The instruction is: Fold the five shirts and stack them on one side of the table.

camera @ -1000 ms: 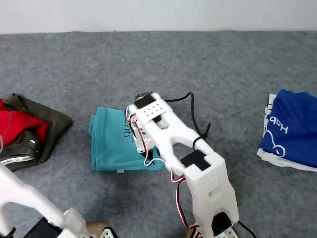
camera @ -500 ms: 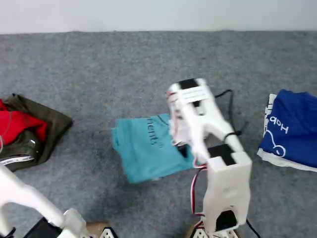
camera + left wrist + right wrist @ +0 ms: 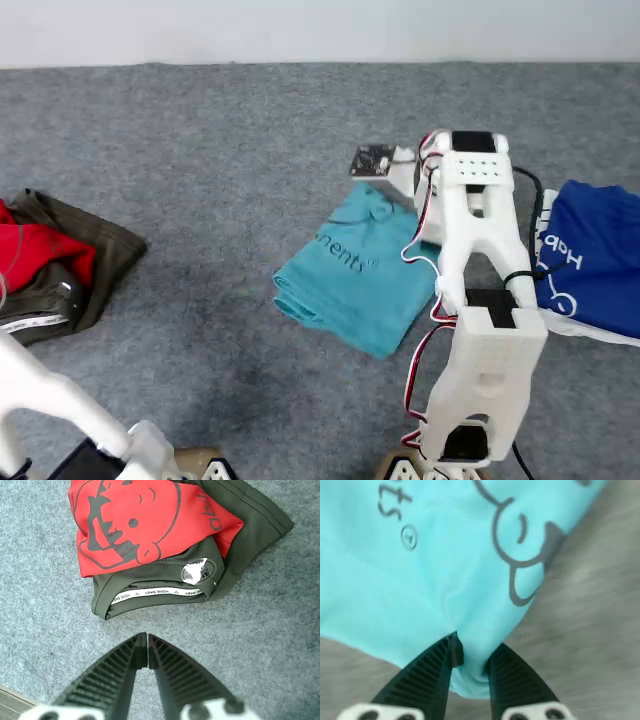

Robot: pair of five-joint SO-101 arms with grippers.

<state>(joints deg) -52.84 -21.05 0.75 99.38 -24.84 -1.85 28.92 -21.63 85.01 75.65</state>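
A folded teal shirt (image 3: 350, 270) lies on the grey carpeted table, right of the middle. My right gripper (image 3: 470, 651) is shut on a pinched fold at the teal shirt's (image 3: 445, 570) edge. The white right arm (image 3: 475, 230) stands over the shirt's right side. A folded blue shirt (image 3: 600, 260) lies at the table's right edge on top of a white one (image 3: 560, 318). At the left edge a red shirt (image 3: 40, 250) lies crumpled on an olive shirt (image 3: 105, 245). My left gripper (image 3: 148, 645) hangs shut and empty just short of the olive shirt (image 3: 165, 582) and the red shirt (image 3: 145, 520).
Bare grey carpet (image 3: 200, 150) covers the table's back and middle left. A white wall runs along the far edge. The left arm's white link (image 3: 60, 405) crosses the near left corner.
The right arm has swung rightwards, dragging the teal shirt from left of the middle towards the blue shirt and turning it askew. The left arm has kept still.
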